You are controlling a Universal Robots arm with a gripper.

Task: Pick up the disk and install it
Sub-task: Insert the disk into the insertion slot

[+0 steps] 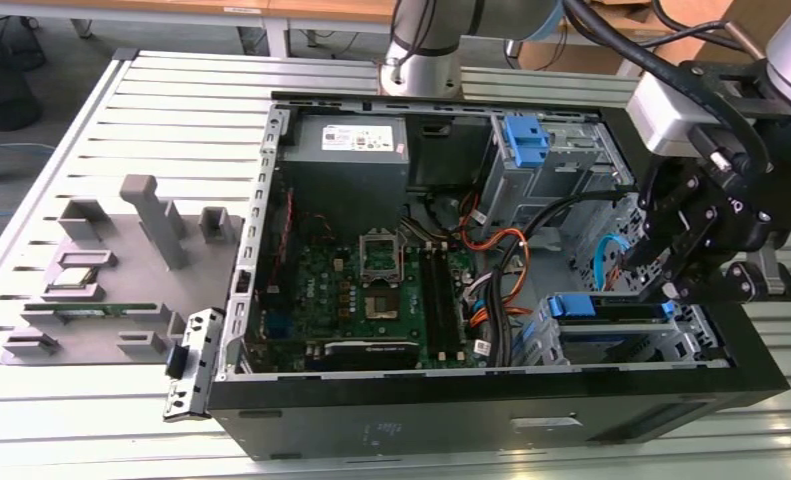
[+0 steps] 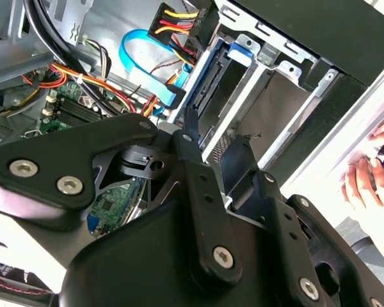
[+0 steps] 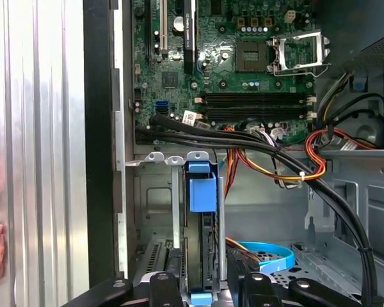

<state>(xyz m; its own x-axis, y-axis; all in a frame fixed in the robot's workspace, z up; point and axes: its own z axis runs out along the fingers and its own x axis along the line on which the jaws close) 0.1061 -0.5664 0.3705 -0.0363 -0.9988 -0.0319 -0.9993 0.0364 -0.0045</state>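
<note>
The fingers [image 3: 165,284] are spread, one on each side of the disk [image 3: 201,246], with narrow gaps between them and it in the first wrist view. The gripper [image 1: 671,288] hangs just over the drive cage [image 3: 155,198]. The disk stands on edge inside that cage, its blue tab toward the motherboard [image 3: 243,57].

Your surface [image 1: 182,100]: slatted aluminium. On it you have open black computer case [image 1: 435,425]; grey parts fixture [image 1: 128,270] just beside it, exterior view's left; silver perforated strip [image 1: 192,365] between them.
</note>
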